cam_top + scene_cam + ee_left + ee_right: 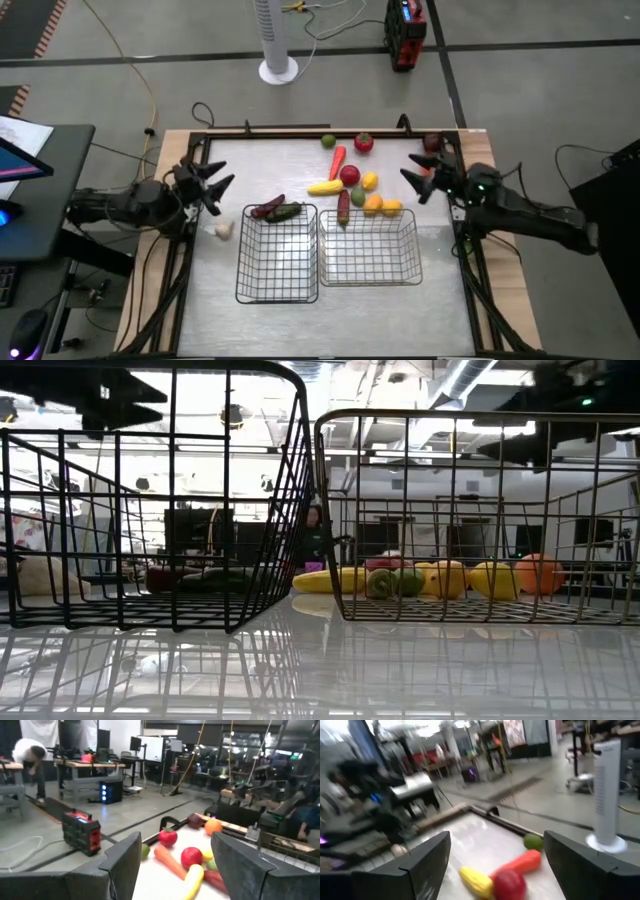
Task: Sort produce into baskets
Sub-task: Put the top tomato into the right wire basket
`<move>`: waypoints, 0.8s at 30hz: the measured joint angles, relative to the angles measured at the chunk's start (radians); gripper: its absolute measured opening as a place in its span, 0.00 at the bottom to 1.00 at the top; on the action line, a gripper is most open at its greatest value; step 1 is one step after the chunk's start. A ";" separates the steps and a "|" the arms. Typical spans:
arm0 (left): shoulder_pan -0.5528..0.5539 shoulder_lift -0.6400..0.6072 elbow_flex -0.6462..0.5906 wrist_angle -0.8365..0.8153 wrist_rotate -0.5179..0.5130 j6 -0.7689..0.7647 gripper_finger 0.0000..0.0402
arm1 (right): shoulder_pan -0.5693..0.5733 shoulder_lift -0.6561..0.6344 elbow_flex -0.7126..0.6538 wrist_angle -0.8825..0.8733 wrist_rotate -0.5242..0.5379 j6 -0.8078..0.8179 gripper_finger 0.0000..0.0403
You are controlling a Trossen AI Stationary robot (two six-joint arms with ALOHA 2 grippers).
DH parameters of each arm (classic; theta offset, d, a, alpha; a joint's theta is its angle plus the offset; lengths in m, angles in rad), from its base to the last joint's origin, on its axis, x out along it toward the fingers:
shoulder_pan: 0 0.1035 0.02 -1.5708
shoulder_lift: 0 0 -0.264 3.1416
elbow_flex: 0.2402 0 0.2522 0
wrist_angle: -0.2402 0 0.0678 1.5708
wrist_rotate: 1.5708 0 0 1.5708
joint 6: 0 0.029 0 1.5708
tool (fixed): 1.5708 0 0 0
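Note:
Two wire-mesh baskets, left (278, 252) and right (368, 247), stand side by side on the table. Produce lies behind them: a yellow long piece (324, 187), an orange-red long one (337, 161), red round ones (349, 176) (364, 143), a green one (328, 141), yellow and orange pieces (382, 205), a maroon long piece (343, 206). A dark red and a green long piece (276, 210) lie at the left basket's far rim. Garlic (223, 230) lies left of it. My left gripper (222, 188) is open at the table's left. My right gripper (412, 176) is open at the right.
A dark round piece (432, 143) and an orange one (426, 170) lie at the table's far right corner, near my right gripper. A raised frame (300, 133) runs round the table. Bare table lies in front of the baskets (330, 320).

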 joint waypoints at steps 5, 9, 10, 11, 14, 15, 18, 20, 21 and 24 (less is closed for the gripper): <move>0.079 0.148 0.083 -0.040 0.023 0.054 0.53 | -0.107 0.232 0.124 -0.039 -0.082 -0.064 0.85; 0.144 0.248 0.110 -0.045 0.085 0.099 0.50 | -0.194 0.407 0.248 -0.126 -0.117 -0.147 0.85; 0.160 0.267 0.110 -0.035 0.107 0.112 0.50 | -0.212 0.451 0.274 -0.140 -0.120 -0.173 0.85; 0.177 0.284 0.110 -0.020 0.131 0.126 0.49 | -0.227 0.495 0.299 -0.153 -0.123 -0.196 0.85; 0.223 0.315 0.110 0.009 0.182 0.152 0.48 | -0.278 0.608 0.363 -0.215 -0.130 -0.255 0.85; 0.237 0.320 0.110 0.012 0.197 0.155 0.48 | -0.297 0.641 0.385 -0.227 -0.131 -0.272 0.86; 0.270 0.324 0.110 0.010 0.247 0.156 0.48 | -0.346 0.746 0.458 -0.267 -0.147 -0.329 0.89; 0.287 0.322 0.110 0.012 0.265 0.152 0.48 | -0.367 0.828 0.514 -0.291 -0.155 -0.355 0.91; 0.294 0.322 0.110 0.012 0.266 0.140 0.48 | -0.375 0.870 0.542 -0.302 -0.162 -0.366 0.92; 0.310 0.323 0.110 0.002 0.266 0.108 0.48 | -0.385 0.991 0.633 -0.336 -0.173 -0.396 0.96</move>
